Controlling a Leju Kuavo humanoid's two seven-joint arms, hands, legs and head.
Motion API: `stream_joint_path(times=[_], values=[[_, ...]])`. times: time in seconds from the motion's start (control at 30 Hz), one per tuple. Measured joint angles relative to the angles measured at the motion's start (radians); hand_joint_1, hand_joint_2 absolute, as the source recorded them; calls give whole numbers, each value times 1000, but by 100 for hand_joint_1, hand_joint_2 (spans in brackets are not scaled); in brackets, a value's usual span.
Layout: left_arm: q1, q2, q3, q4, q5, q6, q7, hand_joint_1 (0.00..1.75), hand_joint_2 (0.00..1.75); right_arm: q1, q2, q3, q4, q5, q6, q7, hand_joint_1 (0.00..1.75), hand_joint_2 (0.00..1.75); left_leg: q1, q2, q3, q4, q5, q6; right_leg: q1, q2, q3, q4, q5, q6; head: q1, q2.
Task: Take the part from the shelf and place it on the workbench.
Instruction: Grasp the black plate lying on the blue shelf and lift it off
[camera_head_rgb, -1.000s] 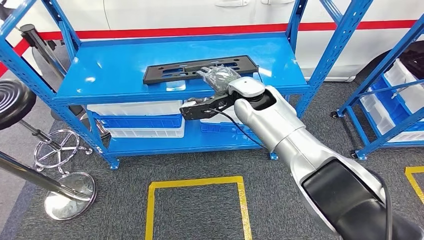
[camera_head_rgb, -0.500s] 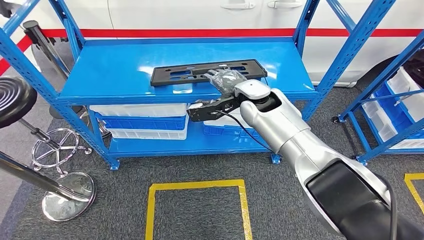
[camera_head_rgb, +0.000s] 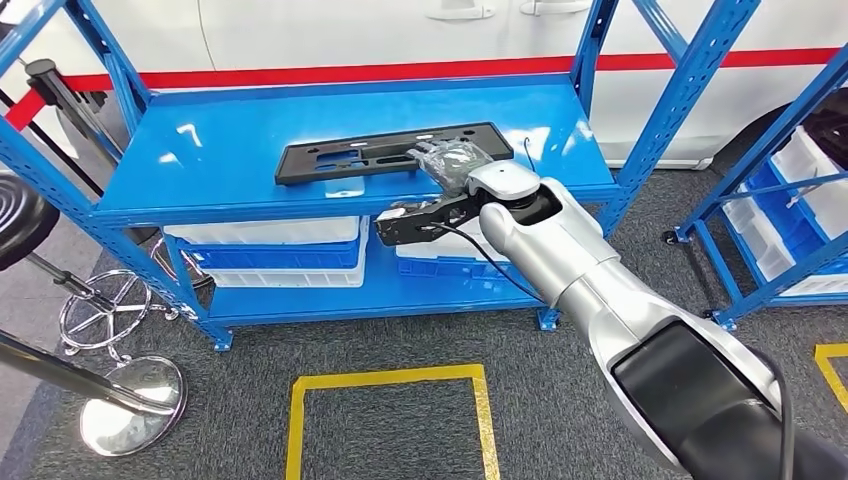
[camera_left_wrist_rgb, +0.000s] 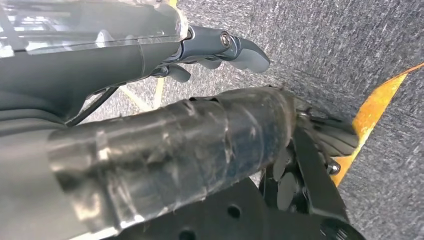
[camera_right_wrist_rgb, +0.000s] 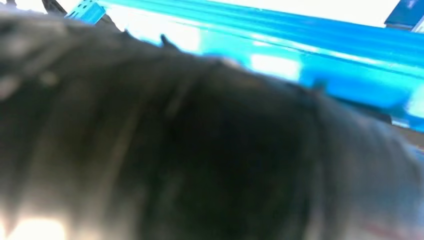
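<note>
Bins (camera_head_rgb: 270, 250), white and blue, on your lower shelf, contents hidden. Right robot hand (camera_head_rgb: 450, 160) rests on black part (camera_head_rgb: 385, 152); grip unclear.

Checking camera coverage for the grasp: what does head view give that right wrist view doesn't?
Head view alone: the flat black part lying on the shelf's top deck, the right hand resting on its right end, white bins below, yellow floor tape. Right wrist view alone: a blurred dark mass up close, likely the hand's cover. Shared: the blue shelf.
</note>
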Motion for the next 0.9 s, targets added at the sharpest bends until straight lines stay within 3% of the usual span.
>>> stream_joint_path(times=[0.07, 0.1, 0.23, 0.3, 0.37, 0.4, 0.43, 0.47, 0.53, 0.57, 0.6, 0.67, 0.77, 0.83, 0.9], values=[[0, 0, 1, 0, 0, 0, 1, 0, 0, -2, 1, 0, 1, 0, 0, 0, 0, 0, -5, 0, 53, -120, 52, 8, 3, 1, 5, 6, -10, 6, 0, 0], [-1, 0, 1, 0, -1, 0, 1, 0, 0, -2, 1, 0, 2, 0, 0, 0, 0, 0, -7, 0, 67, -152, 58, 12, 4, 1, 4, 9, -13, 10, 0, 0], [-2, 0, 2, 0, -7, -1, -4, 0, 0, -4, 1, 0, 4, -1, -1, -3, 0, 0, -4, -1, 80, -174, 53, 26, 5, -1, 1, 17, -25, 24, 1, 0], [-2, 0, 3, 0, -12, -4, -6, 0, 0, -7, 2, 0, 4, -2, 0, -3, 0, 0, 1, 0, 89, -182, 53, 36, 2, -1, -34, 92, -65, 35, 2, 0], [-2, 0, 4, 0, -16, -8, -8, 0, 0, -7, 2, 1, 6, -3, 0, -3, 0, 0, 0, 0, 92, -183, 50, 42, -3, -1, -104, 222, -114, 45, 2, 0], [-2, 0, 4, 0, -18, -9, -8, 0, 0, -4, 2, 2, 8, -3, 1, -3, 0, 0, 0, -1, 94, -183, 48, 43, -6, -1, -135, 269, -122, 49, 2, 0], [-2, 0, 5, 0, -20, -9, -8, 0, 0, -3, 2, 3, 9, -3, 1, -3, 0, 0, 0, -2, 96, -182, 45, 43, -9, -1, -149, 282, -111, 51, 3, 0], [-2, -1, 5, 0, -22, -10, -8, 0, 0, -2, 2, 4, 11, -3, 1, -3, 0, 0, 0, -3, 101, -182, 42, 42, -11, -2, -144, 255, -80, 51, 3, 0], [-1, -2, 6, 0, -23, -10, -7, 0, 0, -2, 1, 5, 12, -3, 0, -3, 0, 0, 0, -4, 114, -182, 32, 37, -12, -2, -90, 126, 1, 47, 2, 0], [-1, -2, 7, 0, -23, -10, -7, 0, 0, -3, 1, 5, 13, -3, 0, -3, 0, 0, -1, -4, 118, -181, 27, 33, -10, -1, -62, 67, 25, 44, 3, 0], [-1, -2, 8, 0, -23, -10, -8, 0, 0, -3, 1, 6, 13, -3, -1, -4, 0, 0, -3, -4, 120, -181, 24, 29, -7, -2, -44, 29, 33, 41, 2, 0], [-3, -2, 9, 0, -25, -10, -8, 0, 0, -3, 1, 7, 14, -3, -1, -4, 0, 0, -5, -4, 119, -183, 22, 19, -2, -1, -35, 10, 24, 34, 2, 0], [-4, -2, 11, 0, -33, -11, -8, 0, 0, -3, 1, 9, 15, 3, 2, -5, 0, 0, -4, -2, 112, -158, -2, 4, -8, -1, -21, -7, 22, 18, 2, 0], [-4, -1, 12, 0, -37, -11, -8, 0, 0, -2, 3, 13, 17, 11, 6, -7, 0, 0, -2, -1, 61, -51, -54, -3, -9, -2, -11, -14, 20, 7, 1, 0], [-4, -1, 14, 0, -38, -11, -8, 0, 0, 2, 6, 16, 21, 14, 9, -10, 0, 0, -2, -1, -13, 80, -97, -7, -6, -2, -8, -12, 14, 1, 1, 0]])
